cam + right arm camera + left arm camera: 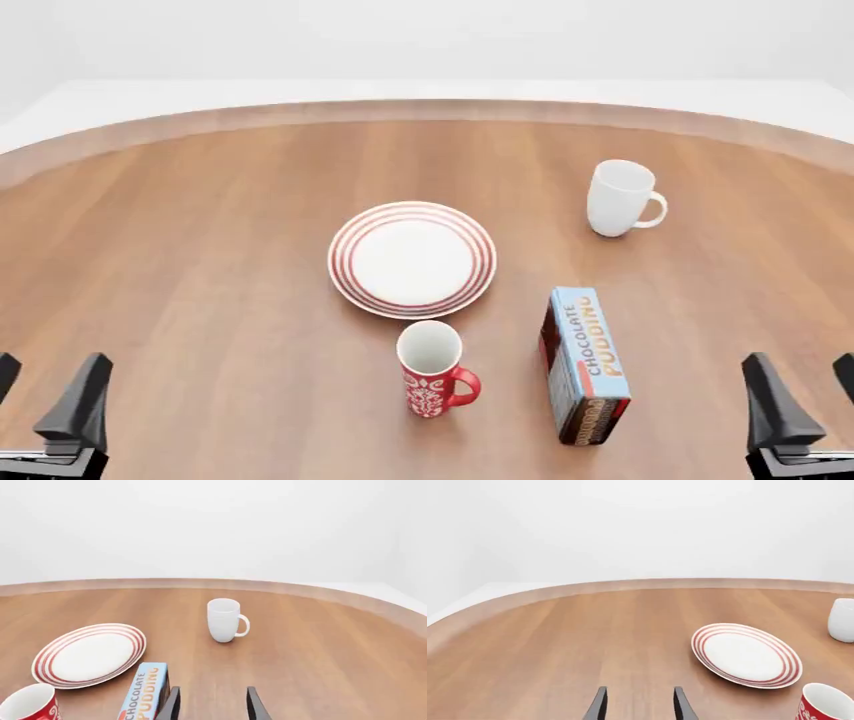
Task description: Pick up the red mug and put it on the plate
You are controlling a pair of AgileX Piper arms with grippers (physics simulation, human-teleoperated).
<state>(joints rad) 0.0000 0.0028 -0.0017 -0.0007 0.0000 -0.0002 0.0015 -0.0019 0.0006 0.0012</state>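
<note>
Both grippers are seen parted and empty at the near edge of the table (200,250), the left gripper (47,400) at the near left corner and the right gripper (801,400) at the near right corner. Each is cut off by the front view's border, so only dark fingers are shown; in the wrist views only the fingertips are seen, with a clear gap between them.

The red mug (433,370) is stood upright near the middle of the table, handle to the right, just on the near side of the plate (412,259) and not touching it. It is cut off in both wrist views.

A pudding box (583,364) is laid flat right of the mug, close but apart. A white mug (622,198) is stood upright at far right, well apart from the plate; it is partly cropped in the left wrist view.
</note>
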